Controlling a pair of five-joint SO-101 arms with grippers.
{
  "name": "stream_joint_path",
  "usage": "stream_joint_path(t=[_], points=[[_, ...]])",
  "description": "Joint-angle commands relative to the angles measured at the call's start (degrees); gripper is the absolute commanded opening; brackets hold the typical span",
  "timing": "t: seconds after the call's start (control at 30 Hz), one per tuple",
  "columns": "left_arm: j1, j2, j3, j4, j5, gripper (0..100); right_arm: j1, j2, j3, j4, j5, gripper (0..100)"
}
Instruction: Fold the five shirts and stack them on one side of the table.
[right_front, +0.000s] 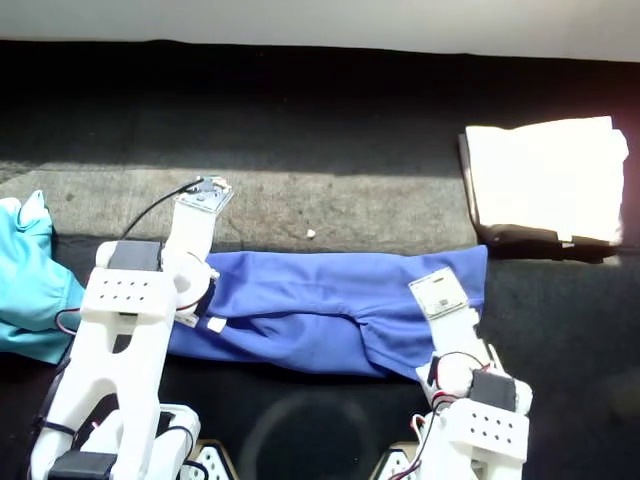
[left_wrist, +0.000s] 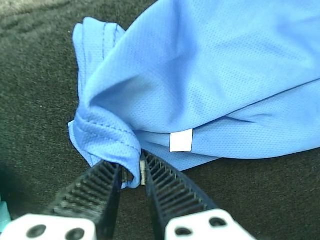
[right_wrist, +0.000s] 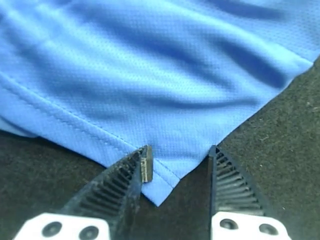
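The blue shirt (right_front: 330, 305) lies stretched as a long band across the middle of the counter (right_front: 300, 130), between the two arms. The left fingers (left_wrist: 167, 185) are closed on a bunched piece of hem at one end, close to a small white tag (left_wrist: 180, 142); the cloth gathers in folds just above the pinch. The right fingers (right_wrist: 125, 175) stand wide apart, one on each side of the pointed corner at the other end, and they do not hold it yet.

The cloth looks like a thin sport mesh: light, very soft, without any stiffness, and probably a little slippery. I judge that it will sag and crease wherever it is not supported, so one hold alone cannot keep an edge straight. The stitched hem is thicker than the rest and should give the best grip. The right fingers would do well to close on the hem at the corner, not on the single layer, which could slide out.

A teal shirt (right_front: 30, 270) lies at the left edge of the counter. A folded pile (right_front: 545, 180), white on top, sits at the far right.
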Motion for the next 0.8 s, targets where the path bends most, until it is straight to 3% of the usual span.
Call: stream_joint_path(t=[0.0, 0.13, 0.3, 0.43, 0.77], points=[[0.7, -0.3, -0.6, -0.3, -0.1, 1, -0.6, -0.3, 3.0, -2.2, 1.1, 18.7], [0.7, -0.3, -0.7, -0.3, -0.1, 1, -0.7, -0.3, 3.1, -1.9, 1.4, 17.9], [0.7, -0.5, -0.7, -0.2, -0.1, 1, -0.9, -0.3, 3.1, 1.6, 8.3, 0.1], [0.7, -0.5, -0.7, -0.3, -0.1, 1, -0.4, -0.6, 2.9, 2.5, 8.8, 0.6], [0.7, -0.6, -4.2, 2.1, 0.0, 1, 4.8, 0.0, -20.4, 3.5, -2.0, 0.6]])
